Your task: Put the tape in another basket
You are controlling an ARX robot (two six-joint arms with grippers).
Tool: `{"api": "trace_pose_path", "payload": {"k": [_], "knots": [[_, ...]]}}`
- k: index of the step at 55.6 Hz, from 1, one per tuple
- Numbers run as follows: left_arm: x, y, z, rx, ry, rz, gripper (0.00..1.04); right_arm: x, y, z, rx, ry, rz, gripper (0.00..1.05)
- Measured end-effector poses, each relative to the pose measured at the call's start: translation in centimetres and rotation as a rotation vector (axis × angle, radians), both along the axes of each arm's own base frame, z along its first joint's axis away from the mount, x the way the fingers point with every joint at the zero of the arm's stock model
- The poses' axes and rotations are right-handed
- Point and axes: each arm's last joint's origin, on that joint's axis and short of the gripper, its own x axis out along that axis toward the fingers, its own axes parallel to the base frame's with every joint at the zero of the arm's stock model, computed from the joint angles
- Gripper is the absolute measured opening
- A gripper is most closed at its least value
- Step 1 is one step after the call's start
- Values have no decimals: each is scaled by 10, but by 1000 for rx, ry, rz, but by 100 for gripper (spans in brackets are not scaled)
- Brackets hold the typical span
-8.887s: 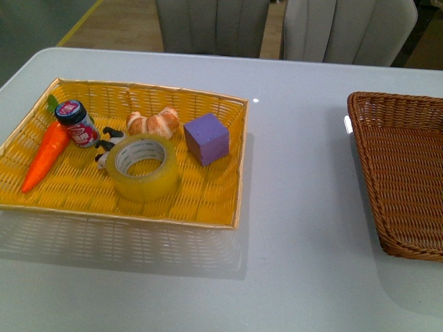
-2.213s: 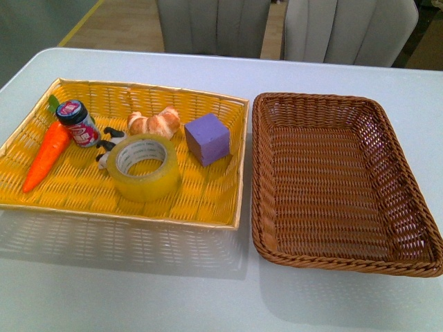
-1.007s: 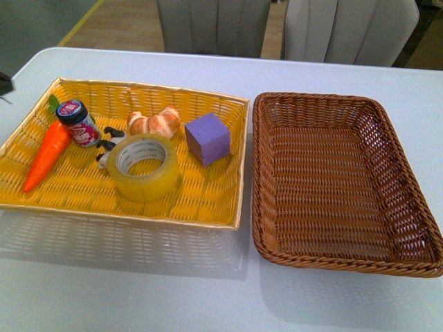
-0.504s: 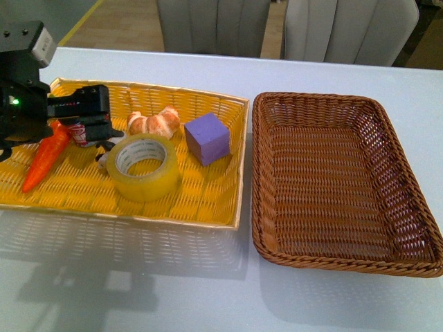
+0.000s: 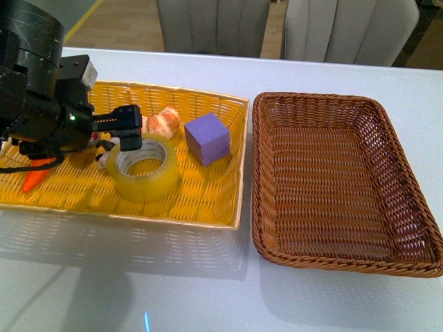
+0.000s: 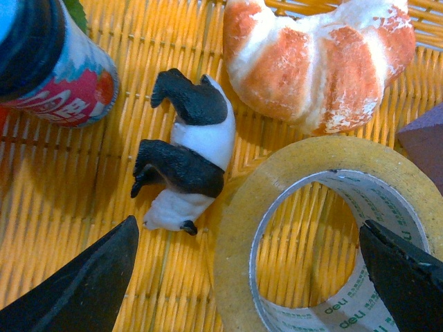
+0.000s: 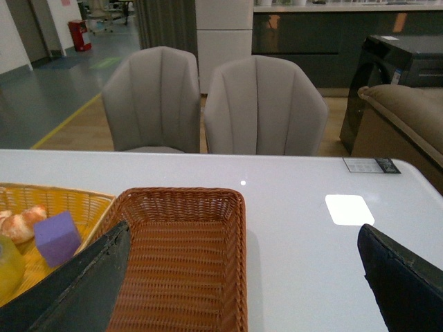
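1. The tape (image 5: 142, 168) lay flat, core hole up, in the yellow tray (image 5: 208, 213) on the left of the table (image 5: 208, 290). It sat left of the purple cube (image 5: 206, 138) and nearer than the croissant (image 5: 160, 122).
2. The basket (image 5: 257, 173) stood just right of the tray, their facing sides close beside each other. The tape was well apart from it.
3. The left gripper (image 6: 246, 277) hung over the tray at the tape's left side, its claw spread wide and pinching nothing.
4. In the left wrist view, one fingertip showed over bare weave beside the panda figure (image 6: 183, 155). The other showed over the far side of the tape's ring. I could not tell whether either touched.
5. The panda lay on its side against the tape's outer wall, with the jar (image 6: 48, 69) just beyond it.
6. The arm hid most of the carrot (image 5: 31, 178) in the front view.
7. The right gripper (image 7: 242, 283) was out of the front view. Its wrist view showed the fingertips far apart, nothing between them, short of the basket.
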Motion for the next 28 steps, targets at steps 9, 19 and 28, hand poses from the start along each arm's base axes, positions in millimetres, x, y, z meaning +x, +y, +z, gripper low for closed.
{"api": "trace_pose_path", "payload": {"k": [9,19,28], "knots": [[2,-5,-11,-3,24,-1,96,0,0,0,0,0,0,96],[0,-7,-21,1,57,8,96,0,0,0,0,0,0,96],[-2,-8,-28,9,86,19,69,0,0,0,0,0,0,96]]}}
